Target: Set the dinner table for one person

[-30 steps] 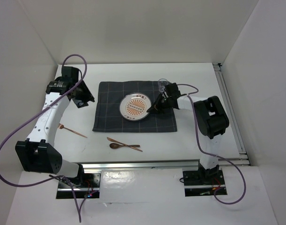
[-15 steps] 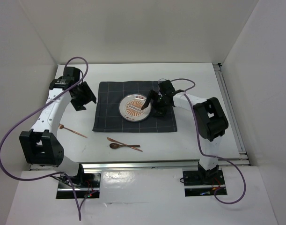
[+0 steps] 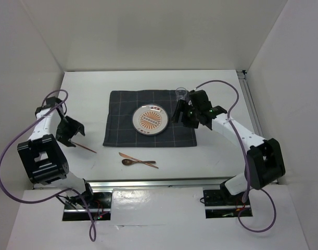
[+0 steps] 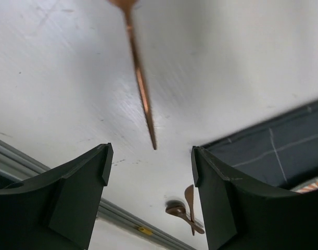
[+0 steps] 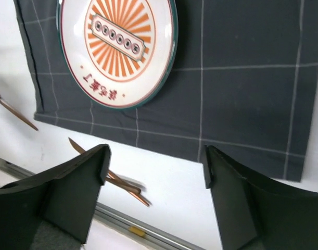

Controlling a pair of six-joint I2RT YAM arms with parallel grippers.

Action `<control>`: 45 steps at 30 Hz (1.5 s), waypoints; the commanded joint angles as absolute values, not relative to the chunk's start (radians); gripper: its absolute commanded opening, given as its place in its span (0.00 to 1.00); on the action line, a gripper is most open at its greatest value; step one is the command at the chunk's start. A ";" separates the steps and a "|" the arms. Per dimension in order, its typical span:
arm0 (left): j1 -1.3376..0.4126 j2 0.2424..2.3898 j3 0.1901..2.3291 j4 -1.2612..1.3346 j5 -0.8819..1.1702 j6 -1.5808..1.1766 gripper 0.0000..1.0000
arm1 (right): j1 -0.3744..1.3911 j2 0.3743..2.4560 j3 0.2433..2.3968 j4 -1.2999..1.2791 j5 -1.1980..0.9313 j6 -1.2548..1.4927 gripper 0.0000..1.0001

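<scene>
Having left the cloth (image 3: 119, 122), my left gripper (image 4: 151, 152) is hovering wide open just behind the copper utensil (image 4: 140, 83), its long axis running straight ahead of the fingers.

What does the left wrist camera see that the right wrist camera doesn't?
Only the left wrist view shows the left gripper, open, its fingers framing the pointed end of a thin copper utensil on the white dinner table. Only the right wrist view shows the right gripper, also open, and the plate's full orange sunburst face; the left catches at most a sliver. Both show the dark checked cloth, that copper utensil, the crossed pair of utensils by the metal rail, and the table.
</scene>
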State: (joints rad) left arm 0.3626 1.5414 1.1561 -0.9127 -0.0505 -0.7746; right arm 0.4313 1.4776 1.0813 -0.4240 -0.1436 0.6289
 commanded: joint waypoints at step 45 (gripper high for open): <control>-0.104 1.816 1.656 -0.890 -0.149 -0.454 0.00 | 0.433 1.353 1.051 -0.561 -0.058 0.561 0.58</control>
